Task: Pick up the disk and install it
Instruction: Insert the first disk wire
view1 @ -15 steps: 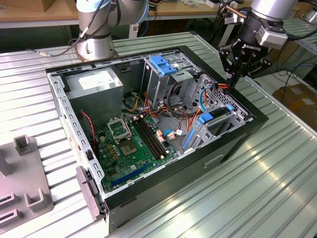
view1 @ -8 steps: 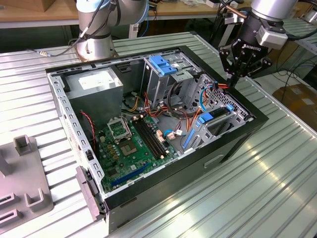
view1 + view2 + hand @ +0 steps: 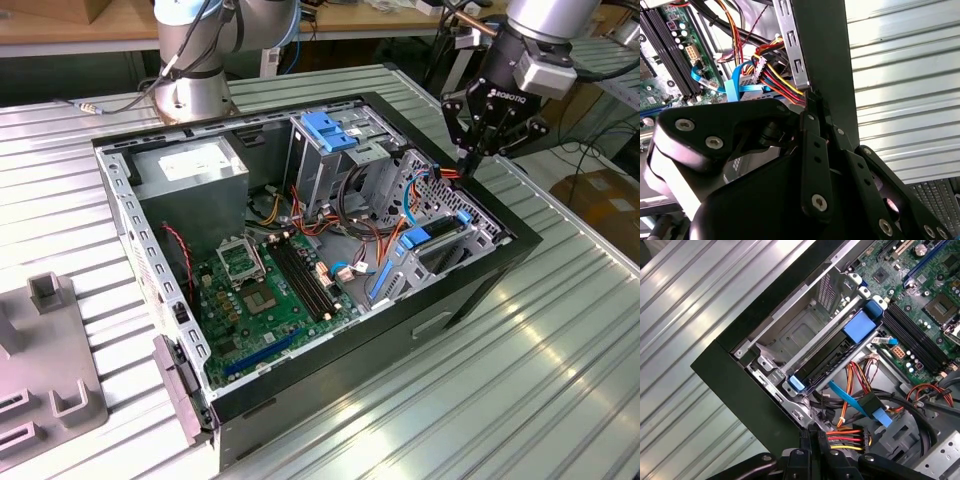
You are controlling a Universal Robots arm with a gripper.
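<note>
The disk [image 3: 443,243] sits on edge inside the drive bay at the front corner of the open computer case [image 3: 480,290], with its bright blue carrier rail [image 3: 430,236] facing the motherboard. In the first wrist view the disk [image 3: 832,352] lies in the bay with the blue rail's tab [image 3: 860,325] at one end. My gripper [image 3: 468,168] hangs over the case's far rim, a little beyond the disk and apart from it. Its fingers are shut, tips [image 3: 812,97] around a bundle of red, yellow and black wires [image 3: 780,82]. These wires [image 3: 845,438] run into the gripper's fingertips, which hold them.
The case holds a green motherboard [image 3: 265,290], a grey power-supply box [image 3: 195,170] and a tall metal cage with a blue bracket [image 3: 328,130]. Blue and orange cables [image 3: 852,400] cross near the bay. The arm's base [image 3: 195,60] stands behind; a grey fixture [image 3: 45,360] lies at the exterior view's left.
</note>
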